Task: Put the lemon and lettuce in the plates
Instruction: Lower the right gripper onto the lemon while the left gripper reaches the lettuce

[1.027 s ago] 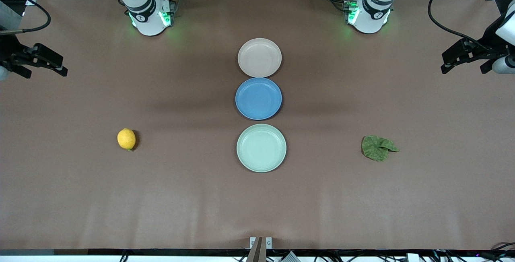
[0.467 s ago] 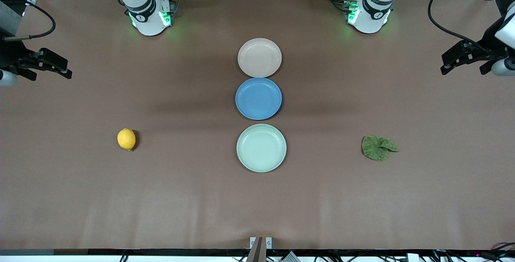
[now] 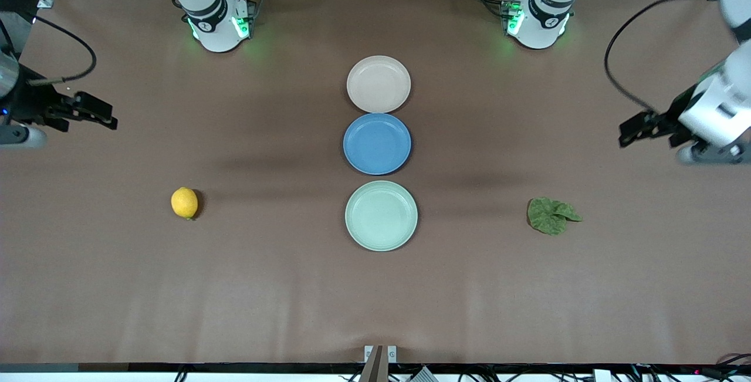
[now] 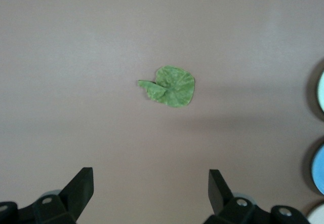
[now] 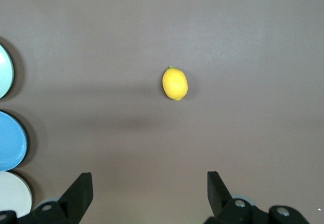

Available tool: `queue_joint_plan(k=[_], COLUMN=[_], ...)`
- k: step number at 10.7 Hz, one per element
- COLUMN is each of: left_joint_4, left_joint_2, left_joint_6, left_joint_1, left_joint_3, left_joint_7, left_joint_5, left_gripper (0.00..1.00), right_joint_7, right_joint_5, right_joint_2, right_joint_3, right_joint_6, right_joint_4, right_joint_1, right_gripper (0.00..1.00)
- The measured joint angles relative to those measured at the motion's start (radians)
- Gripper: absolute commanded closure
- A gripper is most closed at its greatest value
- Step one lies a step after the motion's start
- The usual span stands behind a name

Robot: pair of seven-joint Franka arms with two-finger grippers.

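The yellow lemon (image 3: pixel 184 202) lies on the brown table toward the right arm's end and shows in the right wrist view (image 5: pixel 174 83). The green lettuce (image 3: pixel 551 215) lies toward the left arm's end and shows in the left wrist view (image 4: pixel 169 86). The beige-pink plate (image 3: pixel 378 84) and the mint green plate (image 3: pixel 381 215) sit empty in the table's middle. My right gripper (image 3: pixel 107 118) (image 5: pixel 149 187) is open and empty over bare table, apart from the lemon. My left gripper (image 3: pixel 629 134) (image 4: pixel 150 187) is open and empty over bare table, apart from the lettuce.
An empty blue plate (image 3: pixel 377 143) sits between the two task plates, touching or nearly touching both. The arm bases (image 3: pixel 218 21) (image 3: pixel 537 18) stand at the table's edge farthest from the front camera. Black cables hang by both arms.
Both grippers have moved inward from the table's ends and nearer to the front camera, the right toward the lemon, the left toward the lettuce. Lemon, lettuce and plates have not moved.
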Motion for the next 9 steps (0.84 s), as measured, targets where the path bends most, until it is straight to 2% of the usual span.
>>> queue_joint_plan(k=[3, 6, 9], left_joint_4=[-0.15, -0.189, -0.195], left_joint_2=[0.057, 0.177, 0.269], left_joint_6=[0.198, 0.35, 0.417], left_joint_1=[-0.001, -0.004, -0.004], left_joint_3=[0.0, -0.002, -0.003], left_joint_7=[0.004, 0.005, 0.005], left_joint_5=[0.01, 0.093, 0.103], left_gripper=[0.0, 0.0, 0.0], right_joint_7=[0.0, 0.0, 0.0], right_joint_5=[0.0, 0.0, 0.0], right_joint_2=[0.055, 0.074, 0.092], right_joint_3=[0.001, 0.002, 0.002], right_joint_6=[0.134, 0.31, 0.493], right_joint_4=[-0.091, -0.256, -0.429], right_joint_1=[0.003, 0.015, 0.024], right_gripper=[0.0, 0.0, 0.0])
